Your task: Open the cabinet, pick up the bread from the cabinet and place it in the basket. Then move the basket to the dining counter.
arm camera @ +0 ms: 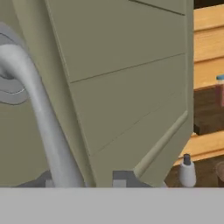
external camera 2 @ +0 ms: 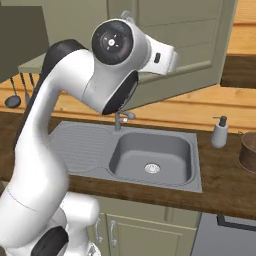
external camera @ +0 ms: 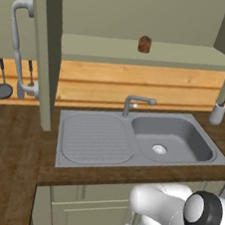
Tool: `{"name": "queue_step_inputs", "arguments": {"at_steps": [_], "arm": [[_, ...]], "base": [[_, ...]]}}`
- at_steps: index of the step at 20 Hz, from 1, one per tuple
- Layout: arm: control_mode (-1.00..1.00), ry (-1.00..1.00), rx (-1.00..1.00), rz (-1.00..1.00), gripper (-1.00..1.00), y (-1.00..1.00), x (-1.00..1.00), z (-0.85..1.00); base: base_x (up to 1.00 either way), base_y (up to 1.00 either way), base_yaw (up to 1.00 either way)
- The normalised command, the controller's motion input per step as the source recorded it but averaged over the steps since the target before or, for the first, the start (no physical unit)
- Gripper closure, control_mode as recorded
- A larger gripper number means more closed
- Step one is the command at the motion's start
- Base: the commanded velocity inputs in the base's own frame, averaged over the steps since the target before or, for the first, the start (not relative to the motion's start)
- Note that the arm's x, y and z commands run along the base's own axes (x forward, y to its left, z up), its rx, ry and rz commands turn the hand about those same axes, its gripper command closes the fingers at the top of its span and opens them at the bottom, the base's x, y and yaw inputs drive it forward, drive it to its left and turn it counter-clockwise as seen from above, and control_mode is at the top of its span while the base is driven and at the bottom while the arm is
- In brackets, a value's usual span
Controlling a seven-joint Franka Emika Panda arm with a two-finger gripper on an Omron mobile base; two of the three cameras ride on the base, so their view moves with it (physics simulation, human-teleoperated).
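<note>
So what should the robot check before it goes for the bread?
1. Cabinet doors open: ok. Both doors, left and right, are swung out and the shelf is showing.
2. Bread in sight: ok. The bread stands on the shelf, nothing beside it.
3. Hand empty: ok. The hand is at the right door's handle, and holds no bread.
4. Hand let go of the handle: cannot tell. The bar runs down between the fingertips.
5. Basket ready: cannot tell. A brown round thing sits at the counter's right edge, cut off by the picture.
6. Way to the shelf free: ok. Just the sink and tap lie below.
</note>
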Motion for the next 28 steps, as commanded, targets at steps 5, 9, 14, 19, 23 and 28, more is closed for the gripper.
{"name": "queue_step_inputs", "arguments": {"at_steps": [5, 9, 14, 19, 23, 28], "arm": [[-1.00, 0.01, 0.04, 0.00, 1.00, -0.85, -0.97, 0.00], [-1.00, 0.03, 0.01, 0.00, 1.00, -0.18, -0.25, 0.00], [-1.00, 0.03, 0.00, 0.00, -1.00, 0.14, -0.08, 0.00], [-1.00, 0.06, 0.00, -0.28, -1.00, 0.00, -0.88, 0.00], [-1.00, 0.13, -0.11, -0.41, -1.00, 0.47, -0.82, 0.02], [-1.00, 0.13, -0.39, -0.25, -1.00, 0.93, -0.64, 0.01]], "base": [[0.00, 0.00, 0.00], [0.00, 0.00, 0.00], [0.00, 0.00, 0.00], [0.00, 0.00, 0.00], [0.00, 0.00, 0.00], [0.00, 0.00, 0.00]]}}
